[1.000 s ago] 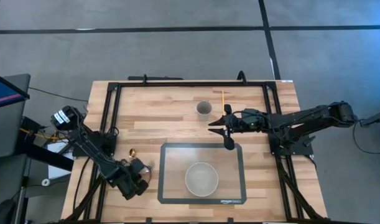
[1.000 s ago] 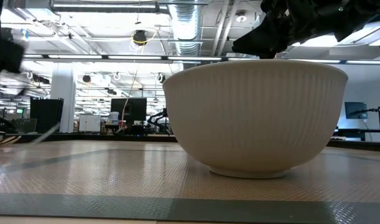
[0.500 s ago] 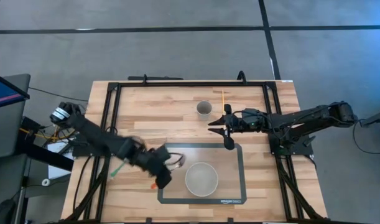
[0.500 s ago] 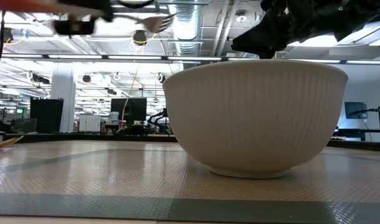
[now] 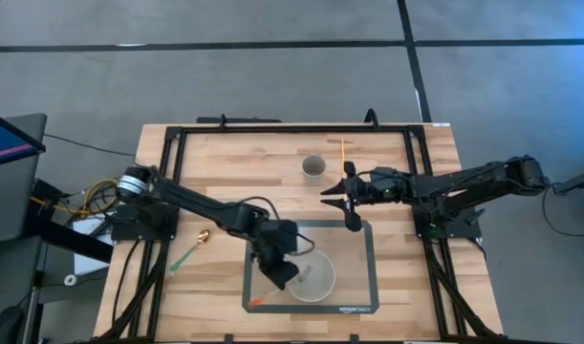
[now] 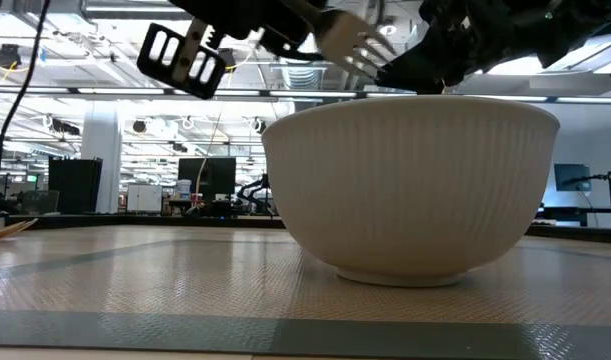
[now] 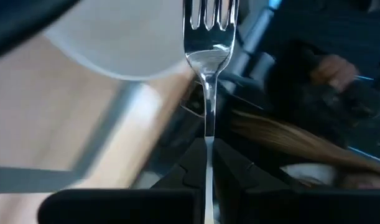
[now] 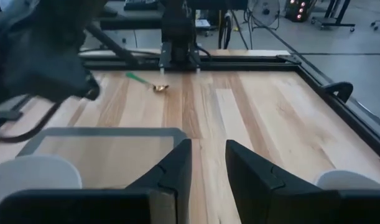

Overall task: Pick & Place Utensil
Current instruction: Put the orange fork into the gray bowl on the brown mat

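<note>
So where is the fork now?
In the high view the left gripper holds the fork just above the white bowl's left rim, over the grey mat.

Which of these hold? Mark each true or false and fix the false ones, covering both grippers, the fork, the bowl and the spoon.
1. The left gripper holds a fork. True.
2. The fork lies inside the bowl. False: it is held in the air above the rim.
3. The right gripper is shut on a spoon. False: it is open and empty, near the cup.
4. The green-handled spoon lies on the wood, off the mat. True.
5. The bowl stands on the mat. True.
</note>
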Robot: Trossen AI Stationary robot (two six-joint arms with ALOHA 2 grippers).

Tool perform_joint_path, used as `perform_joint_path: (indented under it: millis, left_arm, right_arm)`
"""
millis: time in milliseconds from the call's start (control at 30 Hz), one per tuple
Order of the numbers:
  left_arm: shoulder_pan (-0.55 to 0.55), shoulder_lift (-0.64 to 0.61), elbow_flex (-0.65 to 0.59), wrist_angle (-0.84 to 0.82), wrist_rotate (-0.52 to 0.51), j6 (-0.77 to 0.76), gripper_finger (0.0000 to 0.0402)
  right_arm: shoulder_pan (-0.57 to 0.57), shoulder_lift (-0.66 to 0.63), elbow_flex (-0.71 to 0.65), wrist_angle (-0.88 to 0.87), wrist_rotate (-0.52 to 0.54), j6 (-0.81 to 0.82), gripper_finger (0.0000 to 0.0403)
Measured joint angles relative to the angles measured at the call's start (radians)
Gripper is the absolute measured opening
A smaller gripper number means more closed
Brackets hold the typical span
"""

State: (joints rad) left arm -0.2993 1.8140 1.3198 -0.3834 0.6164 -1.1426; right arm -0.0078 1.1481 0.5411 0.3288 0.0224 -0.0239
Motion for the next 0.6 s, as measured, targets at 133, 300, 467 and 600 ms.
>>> perform_joint_path:
  millis: [133,300,467,600]
  left_arm:
    - [0.0,0.073,0.043,0.017,0.11,-0.101,0.0014]
    - [0.036,0.11,0.048,0.024,0.201,-0.252,0.0014]
    - [0.103,0.125,0.048,0.035,0.255,-0.316,0.0015]
    - [0.131,0.135,0.046,0.033,0.255,-0.322,0.0015]
  right_arm:
    - [0.0,0.0,0.0,-0.006,0.0,-0.02,0.0091]
    - [0.005,0.0,0.0,-0.001,-0.044,-0.019,0.0091]
    - [0.031,-0.012,0.001,-0.002,-0.283,0.059,0.0091]
    - [0.07,0.0,0.0,-0.067,-0.491,0.123,0.0091]
